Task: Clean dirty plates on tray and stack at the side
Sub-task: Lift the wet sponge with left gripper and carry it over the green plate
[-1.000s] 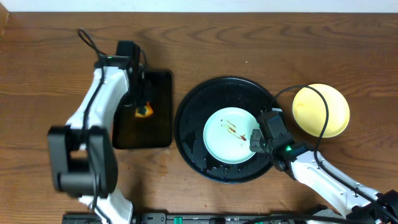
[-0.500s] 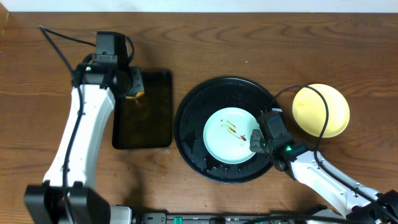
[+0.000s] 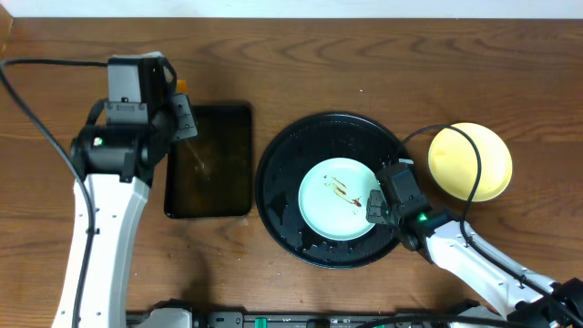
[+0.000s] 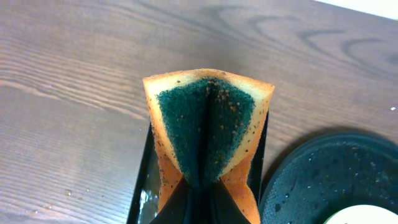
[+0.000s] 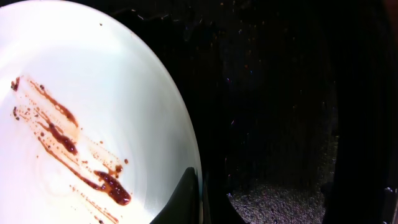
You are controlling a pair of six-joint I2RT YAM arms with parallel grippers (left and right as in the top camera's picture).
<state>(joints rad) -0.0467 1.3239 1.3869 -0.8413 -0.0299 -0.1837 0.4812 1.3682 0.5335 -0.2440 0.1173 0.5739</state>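
Step looks like sponge fetched for wiping | left gripper (image 4: 198, 202) pinches folded sponge (image 4: 208, 124), 9 o'clock | right gripper (image 3: 374, 204) clamps stained plate (image 3: 328, 214) on tray (image 3: 282, 155) | next: sponge toward 3 o'clock onto streaks (image 5: 74, 155)

Rectangular black tray (image 3: 214, 169), glossy, perhaps wetted, orange sponge (image 4: 208, 124) folded green face inward, flecked with brown specks, held near the tray's corner.

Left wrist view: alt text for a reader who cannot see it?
The left gripper pinches a folded orange sponge, green scouring face showing, above the table. A rectangular black tray lies beneath; the round tray edges in lower right.
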